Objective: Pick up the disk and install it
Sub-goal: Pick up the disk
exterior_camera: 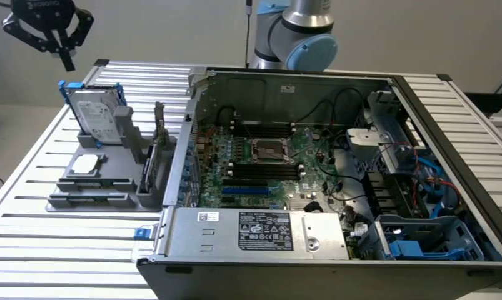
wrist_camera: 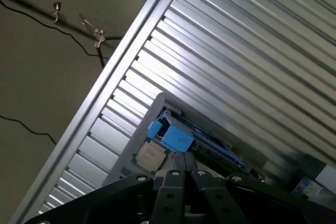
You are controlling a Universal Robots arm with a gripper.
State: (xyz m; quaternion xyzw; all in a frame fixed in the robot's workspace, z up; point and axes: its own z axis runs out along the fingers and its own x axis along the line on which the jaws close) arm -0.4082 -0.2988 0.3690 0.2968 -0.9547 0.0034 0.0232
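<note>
The slatted worktop (exterior_camera: 34, 206) carries an open computer case (exterior_camera: 317, 84) with a motherboard (exterior_camera: 267, 156) inside. Toward the worktop's edge on the exterior view's left, a grey rack (exterior_camera: 92, 201) holds the disk (exterior_camera: 96, 119) upright at its far end, and a small square chip (exterior_camera: 85, 164) lying flat. The gripper (exterior_camera: 67, 62) hangs above the far corner there, fingers pinched together and empty.

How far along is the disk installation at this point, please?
Nothing looks done yet: the disk stands in its grey holder beside the open computer. The gripper hangs shut above it, holding nothing. Both the pick-up and the installation are left.
</note>
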